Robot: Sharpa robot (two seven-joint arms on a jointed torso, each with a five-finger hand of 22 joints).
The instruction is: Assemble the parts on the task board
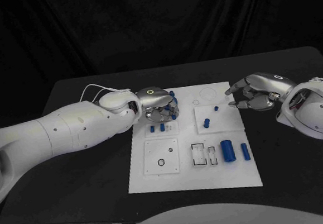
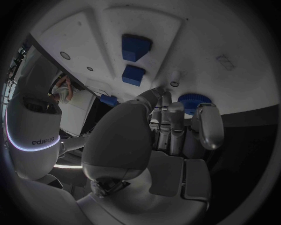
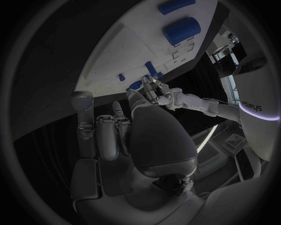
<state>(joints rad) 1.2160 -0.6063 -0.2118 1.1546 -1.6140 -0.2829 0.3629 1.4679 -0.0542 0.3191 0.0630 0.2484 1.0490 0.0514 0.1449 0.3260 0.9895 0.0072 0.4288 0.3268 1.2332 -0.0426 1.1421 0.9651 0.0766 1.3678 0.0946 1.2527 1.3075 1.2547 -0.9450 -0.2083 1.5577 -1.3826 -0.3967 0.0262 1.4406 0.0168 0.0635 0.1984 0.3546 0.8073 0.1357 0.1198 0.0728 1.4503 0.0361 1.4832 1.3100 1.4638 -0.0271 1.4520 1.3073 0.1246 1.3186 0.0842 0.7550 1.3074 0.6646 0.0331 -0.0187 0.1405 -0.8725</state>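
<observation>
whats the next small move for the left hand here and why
Probably lift the left hand a little and keep its fingers closed on the round blue part. It sits over the far left corner of the task board and seems to hold the part, while the right hand waits at the board's right edge.

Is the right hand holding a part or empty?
Empty: the right hand hovers at the task board's edge, fingers curled with nothing between them.

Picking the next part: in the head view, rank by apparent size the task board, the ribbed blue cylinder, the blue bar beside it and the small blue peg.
1. Task board
2. Ribbed cylinder
3. Bar, slimmer
4. Peg
</observation>
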